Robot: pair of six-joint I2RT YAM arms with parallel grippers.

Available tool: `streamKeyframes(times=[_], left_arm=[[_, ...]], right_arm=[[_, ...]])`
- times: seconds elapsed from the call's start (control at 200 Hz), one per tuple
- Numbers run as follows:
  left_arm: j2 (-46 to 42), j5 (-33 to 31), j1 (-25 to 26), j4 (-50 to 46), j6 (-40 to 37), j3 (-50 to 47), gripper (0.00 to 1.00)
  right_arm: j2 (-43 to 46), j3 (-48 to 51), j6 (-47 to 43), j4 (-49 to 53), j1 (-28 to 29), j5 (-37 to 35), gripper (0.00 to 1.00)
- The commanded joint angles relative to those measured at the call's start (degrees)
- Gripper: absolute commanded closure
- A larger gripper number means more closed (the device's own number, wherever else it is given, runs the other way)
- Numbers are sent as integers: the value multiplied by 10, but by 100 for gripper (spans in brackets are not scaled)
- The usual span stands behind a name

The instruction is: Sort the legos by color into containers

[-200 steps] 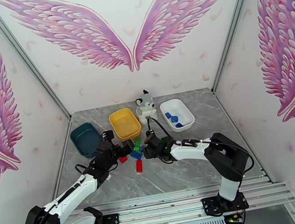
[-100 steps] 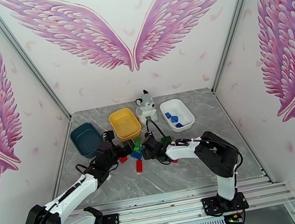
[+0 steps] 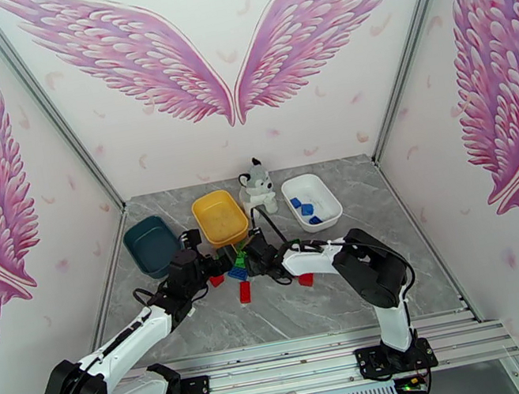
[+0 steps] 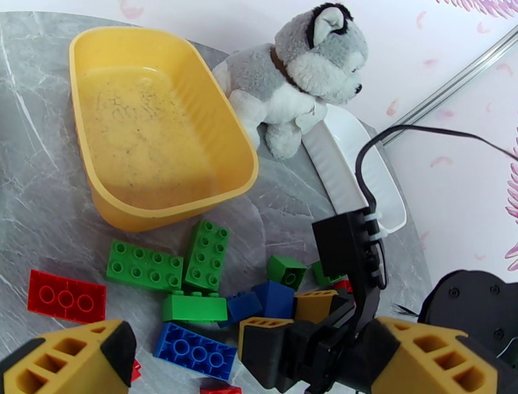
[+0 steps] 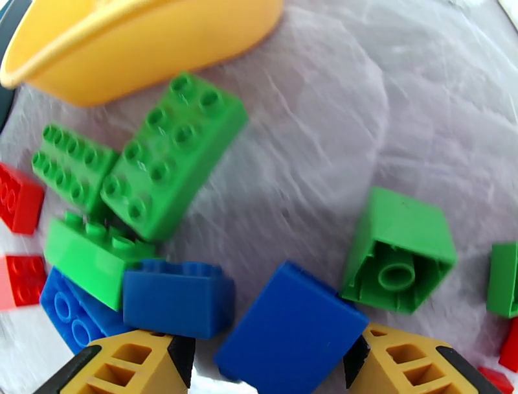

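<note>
The blue brick [image 5: 291, 327] lies on the table between the fingers of the right gripper [image 5: 269, 353]. A smooth face is turned toward the wrist and no studs show. It looks nearly square, so no long axis can be told. Its edges sit skew to the line between the fingers. The jaws stand apart, with a gap beside one finger: not clamped.

Just ahead lie green bricks [image 5: 171, 152], with red bricks [image 5: 16, 197] off to the sides.

Progress is judged early. The white tub [image 3: 322, 187], ahead and right, holds a few blue bricks. The yellow tub [image 4: 162, 217] and teal tub [image 3: 152, 245] hold none.

The left gripper [image 4: 252, 363] hangs wide apart, holding nothing.
</note>
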State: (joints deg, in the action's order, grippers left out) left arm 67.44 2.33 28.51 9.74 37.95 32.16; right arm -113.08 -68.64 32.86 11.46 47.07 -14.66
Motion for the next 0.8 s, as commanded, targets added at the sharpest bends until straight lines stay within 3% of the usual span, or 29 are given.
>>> streamKeyframes(times=[0.0, 0.365, 0.795], left_arm=[[-5, 5, -3, 2, 0, -8, 1], [-4, 7, -3, 4, 0, -10, 1], [13, 19, 7, 20, 3, -10, 1]], right_arm=[[-18, -29, -14, 30, 5, -25, 36], [-14, -26, -18, 37, 5, -48, 49], [101, 69, -17, 5, -2, -41, 67]])
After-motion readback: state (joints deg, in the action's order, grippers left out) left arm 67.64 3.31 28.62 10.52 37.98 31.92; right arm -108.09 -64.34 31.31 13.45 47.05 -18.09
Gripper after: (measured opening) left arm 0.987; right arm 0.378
